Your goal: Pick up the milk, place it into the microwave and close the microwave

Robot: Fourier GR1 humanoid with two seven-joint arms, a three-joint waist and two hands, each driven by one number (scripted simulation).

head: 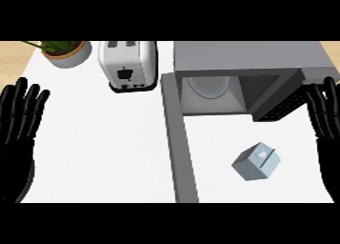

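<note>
The left hand (14, 138) and right hand (333, 119) rest at the view's edges, fingers straight and wide, holding nothing. The milk (256, 162) stands on the white worktop (95, 152), before the open microwave (235, 76), beside its door (178, 147).

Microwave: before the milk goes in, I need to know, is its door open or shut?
Open. The microwave shows its inside with the round plate, and the door swings out toward the viewer.

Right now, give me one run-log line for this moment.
milk carton: on counter, untouched | microwave: door open | left hand: open, resting | right hand: open, resting
</note>
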